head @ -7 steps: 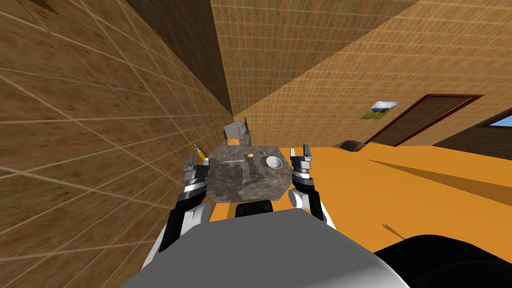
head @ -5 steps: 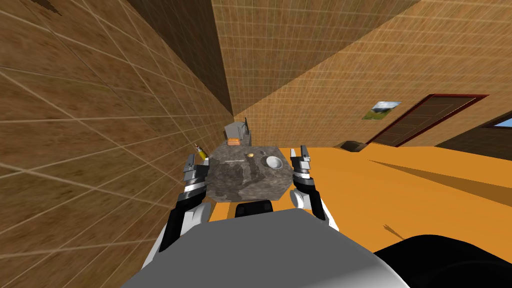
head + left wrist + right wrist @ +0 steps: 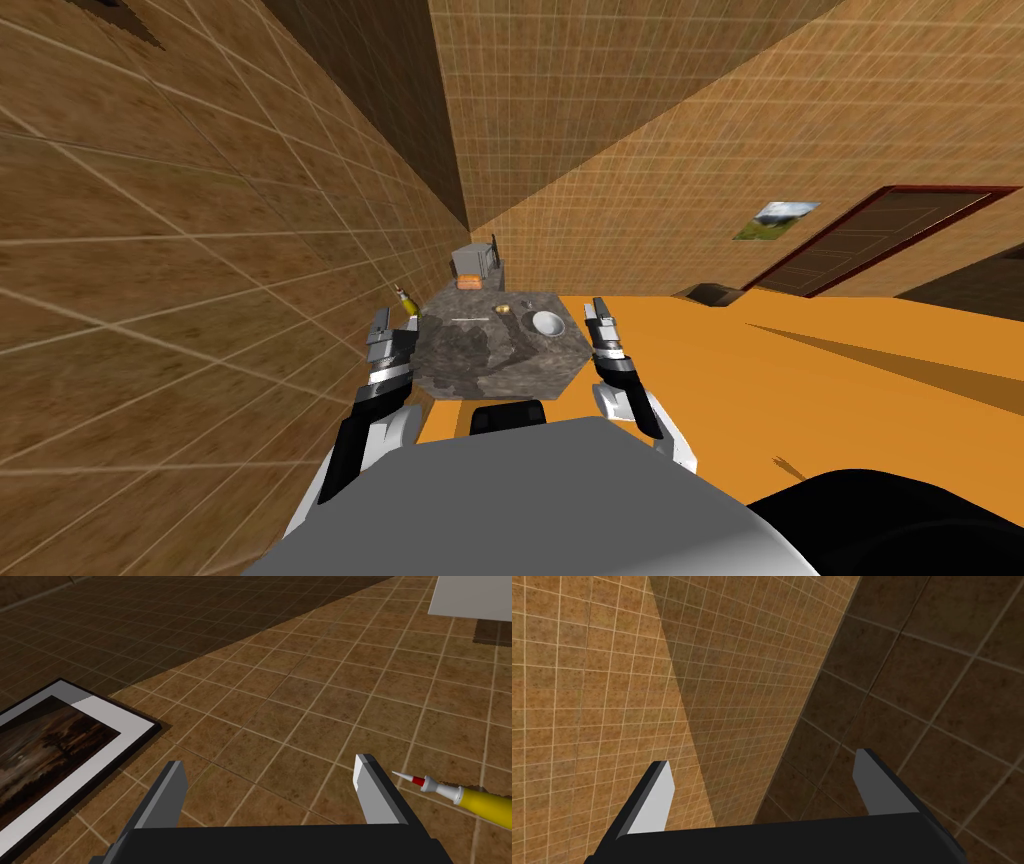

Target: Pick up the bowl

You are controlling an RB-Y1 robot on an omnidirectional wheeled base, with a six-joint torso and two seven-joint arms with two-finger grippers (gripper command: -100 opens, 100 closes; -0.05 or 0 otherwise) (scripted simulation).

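Brown tiled wall point(image 3: 200, 250) across the whole left of the head view, up to top centre. Orange floor point(image 3: 850, 400) over the right half. Dark door point(image 3: 880, 235) with red frame at upper right, small landscape picture point(image 3: 778, 218) just left of it. Mottled grey stone-look table point(image 3: 480, 370) at centre frame, near the wall. Grey box appliance point(image 3: 472, 262) at the table's far end, just above centre, orange item point(image 3: 468, 284) in front of it.

Left gripper point(image 3: 392, 325) at the table's left edge, between table and wall. Fingers point(image 3: 167, 796) spread wide, nothing between. Right gripper point(image 3: 601, 312) at the table's right edge, pointing up-frame. Fingers point(image 3: 654, 796) also spread, holding nothing.

Pale round bowl point(image 3: 547, 323) upright on the table's far right part, slightly right of centre frame. Just left of the right gripper, not touching it.

Yellow bottle point(image 3: 405, 301) with red-and-white nozzle at the table's far left corner. Close beside one left-gripper finger in the left wrist view.

Small brownish lump point(image 3: 503, 309) and thin pale utensil point(image 3: 468, 320) left of the bowl, too small to identify.
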